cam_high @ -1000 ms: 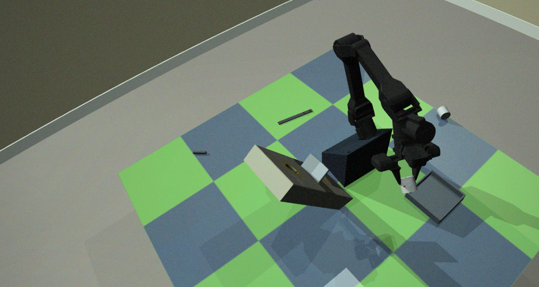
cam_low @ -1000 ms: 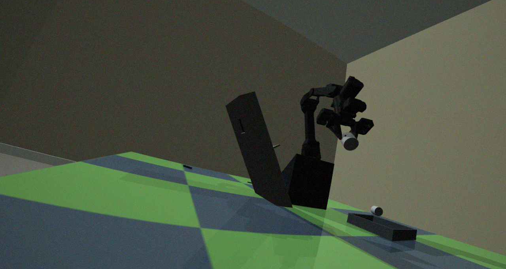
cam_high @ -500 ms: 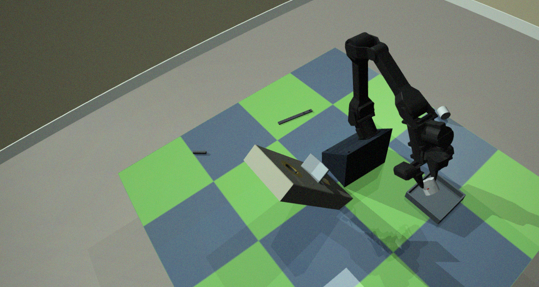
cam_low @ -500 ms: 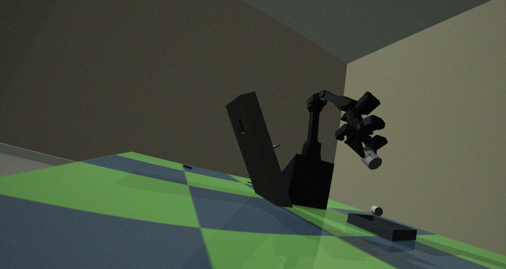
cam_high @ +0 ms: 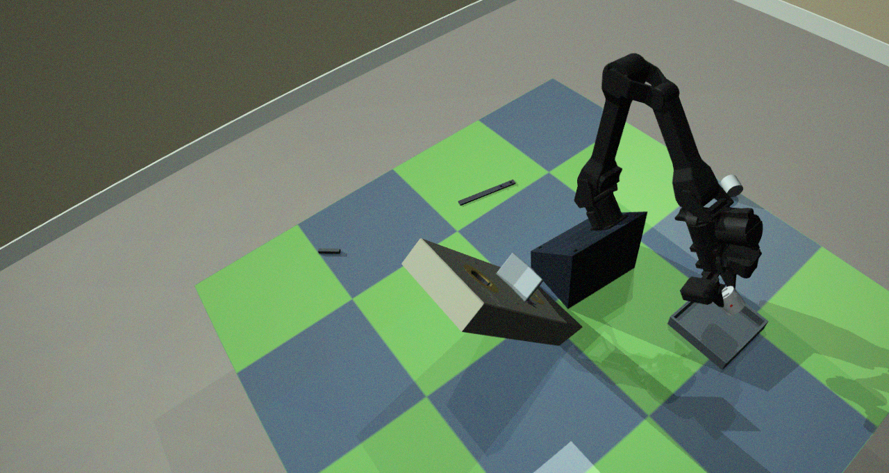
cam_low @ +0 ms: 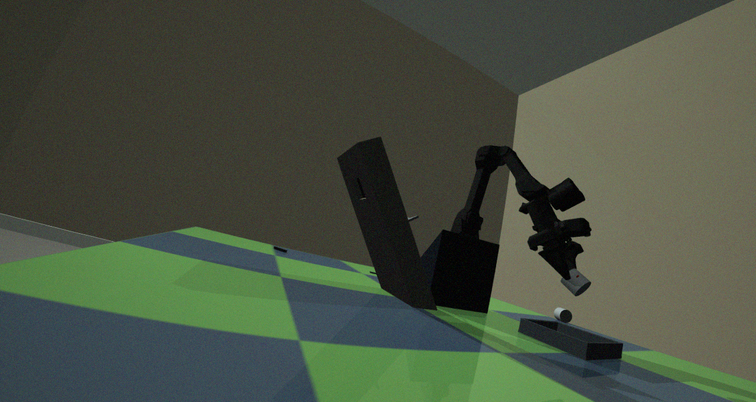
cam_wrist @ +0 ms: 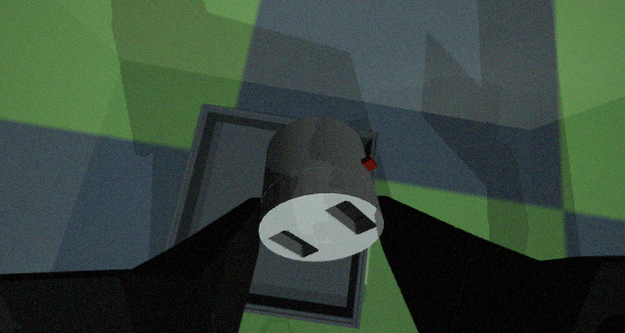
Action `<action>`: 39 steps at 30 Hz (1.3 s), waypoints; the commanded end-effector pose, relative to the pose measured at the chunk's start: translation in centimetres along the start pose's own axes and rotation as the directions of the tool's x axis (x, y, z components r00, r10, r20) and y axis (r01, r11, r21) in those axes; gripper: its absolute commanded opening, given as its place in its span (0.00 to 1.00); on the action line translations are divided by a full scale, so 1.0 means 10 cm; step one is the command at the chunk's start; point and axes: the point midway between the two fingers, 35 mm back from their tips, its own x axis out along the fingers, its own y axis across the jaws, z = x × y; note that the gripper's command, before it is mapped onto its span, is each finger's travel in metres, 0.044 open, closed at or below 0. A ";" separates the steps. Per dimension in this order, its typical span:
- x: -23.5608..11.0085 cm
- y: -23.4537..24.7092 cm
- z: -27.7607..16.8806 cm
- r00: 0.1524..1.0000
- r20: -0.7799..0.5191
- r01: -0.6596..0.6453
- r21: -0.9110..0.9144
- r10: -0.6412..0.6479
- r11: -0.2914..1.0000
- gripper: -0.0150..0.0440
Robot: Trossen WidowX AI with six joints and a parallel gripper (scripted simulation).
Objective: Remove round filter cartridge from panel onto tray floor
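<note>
My gripper [cam_high: 722,294] [cam_low: 572,274] [cam_wrist: 318,207] is shut on the white filter cartridge [cam_high: 733,303] [cam_low: 577,283] [cam_wrist: 317,177], a finger on each side near its slotted face. The cartridge is tilted, its two slots facing the wrist camera and a small red mark on its side. In the exterior view it hangs clearly above the grey tray [cam_high: 696,346] [cam_low: 605,351] [cam_wrist: 229,157]. In the wrist view it covers part of the tray's far side. The service panel [cam_high: 438,282] [cam_low: 370,209] leans to the left, with an open socket on its face.
A pale flap [cam_high: 519,278] stands out from the panel's face beside the dark base block [cam_high: 599,271] [cam_low: 465,273]. A second white cylinder [cam_high: 730,185] [cam_low: 562,315] lies behind the tray. A long dark bar [cam_high: 486,193] and a short one [cam_high: 329,251] lie beyond the panel.
</note>
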 end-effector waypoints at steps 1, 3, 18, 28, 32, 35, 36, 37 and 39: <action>0.13 0.19 -0.12 0.999 -0.010 -0.053 -0.076 0.053 0.996 0.25; 0.15 0.22 -0.15 0.998 -0.012 -0.063 -0.089 0.062 0.994 0.25; 0.57 0.23 -0.36 0.998 -0.013 -0.064 -0.089 0.063 0.994 0.25; 0.80 0.23 -0.54 0.998 -0.014 -0.065 -0.089 0.064 0.994 0.25; 0.77 0.22 -0.53 0.998 -0.021 -0.061 -0.092 0.059 0.994 0.43; 0.77 0.22 -0.53 0.998 -0.021 -0.061 -0.092 0.059 0.994 0.57; 0.77 0.22 -0.53 0.998 -0.021 -0.061 -0.092 0.059 0.994 0.61; 0.77 0.22 -0.53 0.998 -0.021 -0.061 -0.092 0.059 0.994 0.65; 0.77 0.22 -0.53 0.998 -0.021 -0.061 -0.092 0.059 0.994 0.74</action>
